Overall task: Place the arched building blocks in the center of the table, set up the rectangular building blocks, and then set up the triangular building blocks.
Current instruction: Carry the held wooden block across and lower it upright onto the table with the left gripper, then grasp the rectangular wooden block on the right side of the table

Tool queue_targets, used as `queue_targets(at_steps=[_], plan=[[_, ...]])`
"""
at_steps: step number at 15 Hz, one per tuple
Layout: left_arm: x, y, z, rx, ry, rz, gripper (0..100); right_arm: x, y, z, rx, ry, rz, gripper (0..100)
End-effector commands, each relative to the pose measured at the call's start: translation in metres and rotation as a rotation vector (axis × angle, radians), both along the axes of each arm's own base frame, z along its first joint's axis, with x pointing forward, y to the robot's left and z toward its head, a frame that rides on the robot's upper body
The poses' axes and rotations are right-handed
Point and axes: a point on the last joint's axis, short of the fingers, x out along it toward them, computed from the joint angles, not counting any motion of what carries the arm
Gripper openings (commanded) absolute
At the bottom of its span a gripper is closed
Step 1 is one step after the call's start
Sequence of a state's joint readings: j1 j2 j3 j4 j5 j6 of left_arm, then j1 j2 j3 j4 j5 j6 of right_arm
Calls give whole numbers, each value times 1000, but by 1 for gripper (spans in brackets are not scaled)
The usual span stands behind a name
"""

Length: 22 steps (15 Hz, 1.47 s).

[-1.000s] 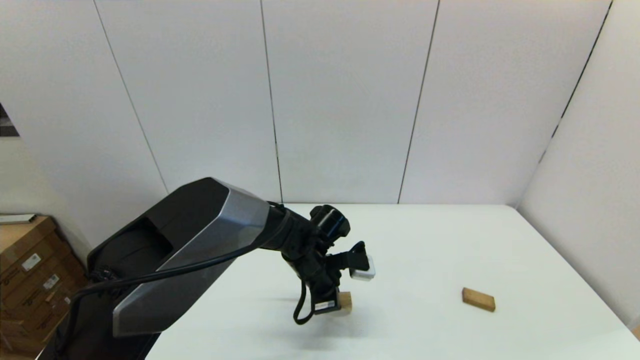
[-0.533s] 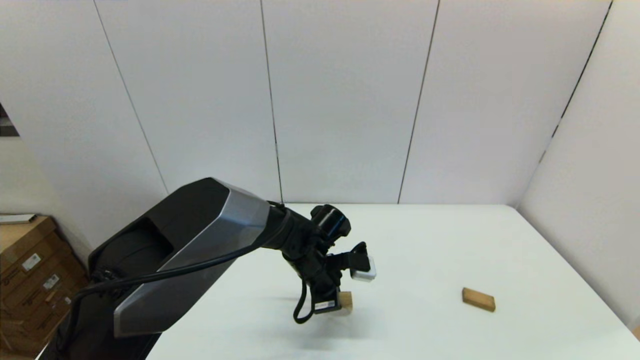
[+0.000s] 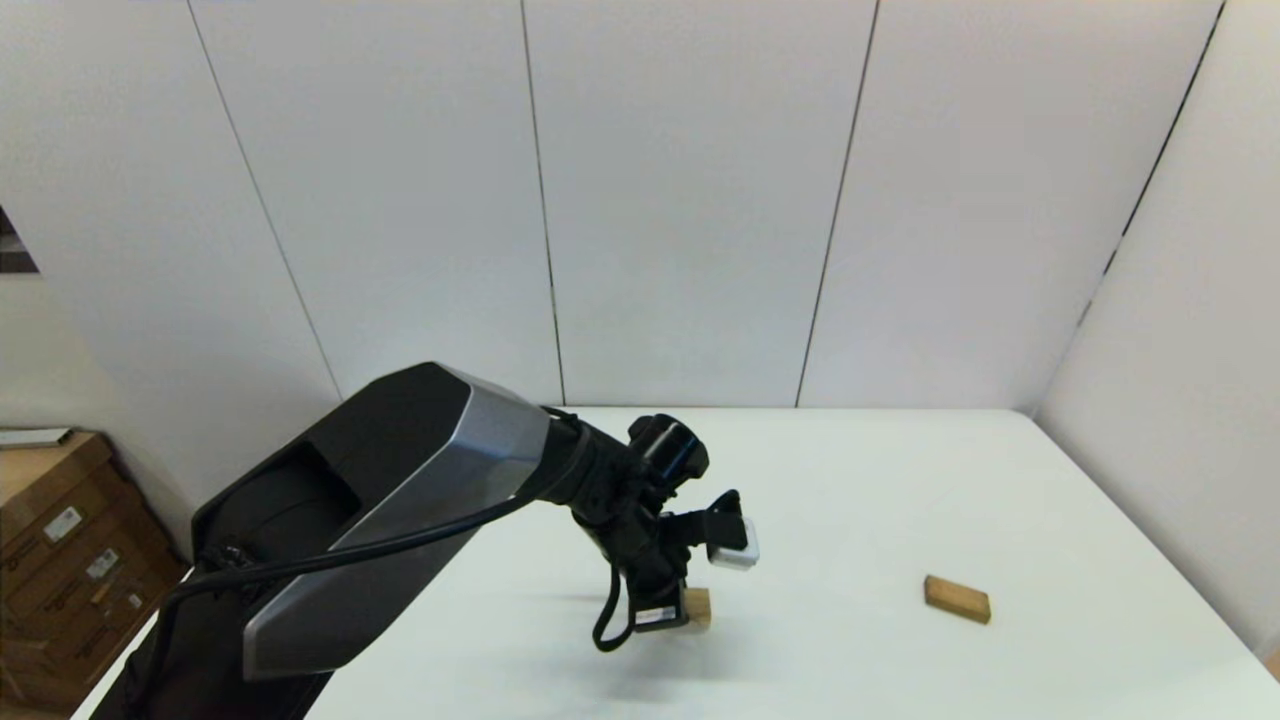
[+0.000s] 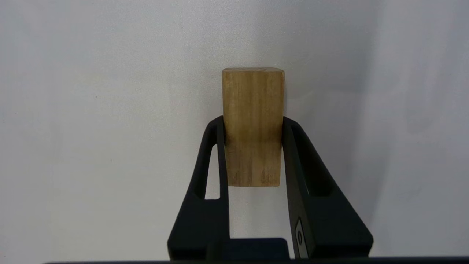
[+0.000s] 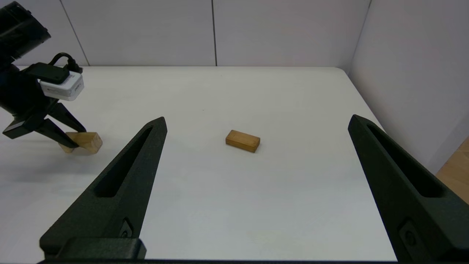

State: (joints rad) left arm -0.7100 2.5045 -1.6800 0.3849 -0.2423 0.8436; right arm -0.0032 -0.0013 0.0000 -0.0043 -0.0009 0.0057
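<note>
Gripped in the left claw [image 3: 680,612], fingers pinched against the two long sides: the small light-wood arched block [image 3: 697,605]. Held about midway along its length, with one end sticking out past the fingertips. Positioned low over the white smooth table [image 3: 850,480], around the middle of its width and towards the near edge. Touching the surface or just clear of it, hard to tell which. Curved notch visible on the underside from the right wrist view.

Lying flat well off towards the right edge, apart from everything else: the small solid light-brown rectangular wooden block [image 3: 957,598]. No sign of the triangular wedge anywhere.

Parked over the near right corner of the table, fingers spread wide and holding nothing: the right claw [image 5: 256,119].

Judging by looks, light, rigid, dry wood; no crushing risk, no sag, moderate squeeze enough. Smooth faces and a smooth tabletop, so likely to skate if nudged rather than lifted. Best taken across the narrow width on flat parallel sides near mid-length, as here, to avoid pivoting between the fingers. For the arch, better to keep off the notched side, where only the two short legs offer contact. When releasing, best to open squarely to avoid toppling or dragging.
</note>
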Motion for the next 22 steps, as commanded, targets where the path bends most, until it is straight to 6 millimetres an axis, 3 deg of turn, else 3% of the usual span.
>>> queue_targets(at_steps=[1, 4, 5, 10, 12, 15, 17, 19, 22], plan=[[-1, 0, -2, 7, 8, -7, 0, 0, 0, 0, 0, 1, 1, 100], [-2, 1, -2, 9, 10, -8, 0, 0, 0, 0, 0, 1, 1, 100], [-2, 0, -2, 8, 8, -8, 100, 0, 0, 0, 0, 2, 1, 100], [0, -3, 0, -8, -4, 0, 100, 0, 0, 0, 0, 2, 1, 100], [9, -7, 22, -60, -54, 10, 100, 0, 0, 0, 0, 2, -1, 100], [15, 13, 92, -162, -168, 60, 100, 0, 0, 0, 0, 1, 1, 100], [11, 43, 157, -252, -249, 138, 100, 0, 0, 0, 0, 2, 1, 100], [-10, 87, 222, -320, -279, 245, 100, 0, 0, 0, 0, 2, -1, 100], [-60, 148, 289, -405, -328, 395, 100, 0, 0, 0, 0, 1, 1, 100]])
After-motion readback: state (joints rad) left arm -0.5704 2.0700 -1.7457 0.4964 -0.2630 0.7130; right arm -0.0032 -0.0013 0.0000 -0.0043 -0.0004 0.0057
